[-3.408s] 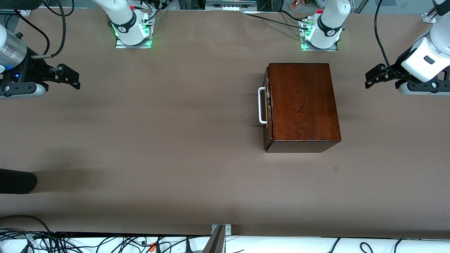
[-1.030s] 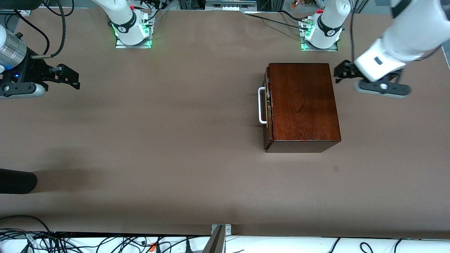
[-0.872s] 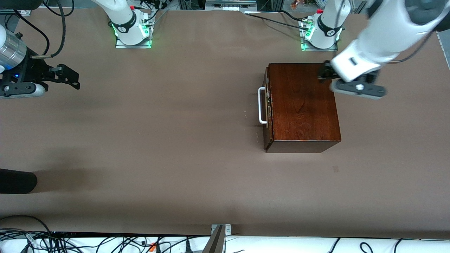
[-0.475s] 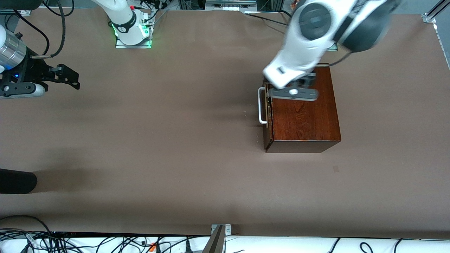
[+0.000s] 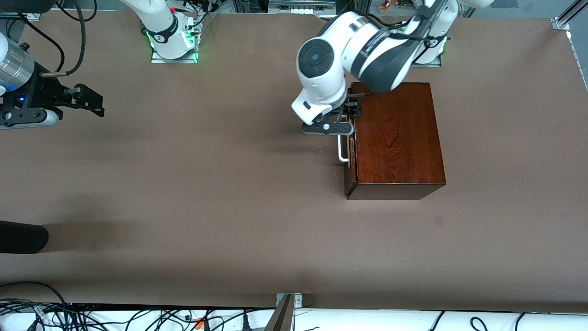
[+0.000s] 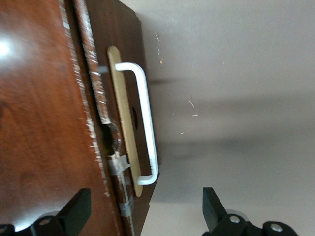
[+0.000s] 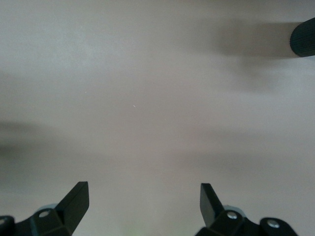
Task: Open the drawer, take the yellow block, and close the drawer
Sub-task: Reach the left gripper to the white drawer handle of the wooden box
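Observation:
The dark reddish-brown wooden box (image 5: 397, 138) stands toward the left arm's end of the table. Its drawer (image 5: 350, 156) is pushed in, the white U-shaped handle (image 5: 342, 154) facing the right arm's end. The yellow block is hidden. My left gripper (image 5: 344, 118) hangs open over the handle's end nearest the robots' bases. In the left wrist view the left gripper (image 6: 145, 216) has one finger over the box top (image 6: 39, 123) and one over the table, with the handle (image 6: 147, 128) ahead of the gap. My right gripper (image 5: 94, 102) waits open at the right arm's end, the right gripper (image 7: 142, 201) over bare table.
A black rounded object (image 5: 23, 236) juts in at the right arm's end, near the front camera, also seen as the black object (image 7: 302, 38) in the right wrist view. Both arm bases (image 5: 172, 41) stand along the table edge farthest from the front camera. Cables (image 5: 92, 317) lie along the nearest edge.
The left arm has swung in from the left arm's end of the table, crossed over the box top and come down over the handle. The right arm has not moved.

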{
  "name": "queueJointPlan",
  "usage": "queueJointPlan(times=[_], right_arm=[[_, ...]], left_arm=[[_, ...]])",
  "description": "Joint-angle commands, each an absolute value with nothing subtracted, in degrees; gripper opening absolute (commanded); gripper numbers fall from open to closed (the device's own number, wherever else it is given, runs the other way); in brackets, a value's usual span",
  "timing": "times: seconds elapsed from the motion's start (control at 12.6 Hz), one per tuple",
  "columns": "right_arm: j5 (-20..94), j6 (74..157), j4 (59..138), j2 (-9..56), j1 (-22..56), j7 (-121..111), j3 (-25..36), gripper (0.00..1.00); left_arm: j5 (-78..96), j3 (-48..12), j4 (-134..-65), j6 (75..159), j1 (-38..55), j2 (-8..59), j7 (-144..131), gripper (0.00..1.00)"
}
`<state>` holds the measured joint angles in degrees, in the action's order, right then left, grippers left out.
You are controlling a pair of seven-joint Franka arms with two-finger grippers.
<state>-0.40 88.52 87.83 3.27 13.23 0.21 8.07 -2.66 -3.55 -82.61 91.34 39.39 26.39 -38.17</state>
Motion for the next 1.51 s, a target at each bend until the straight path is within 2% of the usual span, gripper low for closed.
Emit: queueJointPlan(times=[0.0,0.48,1.11,1.43], right_arm=[[0.4,88.6,87.7,3.0,12.7,1.0,7.7,1.00],[0.4,88.6,87.7,3.0,12.7,1.0,7.7,1.00],[0.4,88.6,87.7,3.1,12.6,1.0,7.8,1.00],[0.4,88.6,87.8,3.1,12.6,1.0,7.9,1.00]], left_arm=[[-4.4,-2.8,-83.7,91.4,40.0,27.3,-38.7,1.00],[-6.8,-2.8,-92.9,101.4,41.1,27.2,-42.6,1.00],[-7.9,-2.8,-95.8,106.1,42.0,27.8,-46.6,1.00],[-12.4,-2.8,-95.9,105.4,42.5,27.8,-46.8,1.00]])
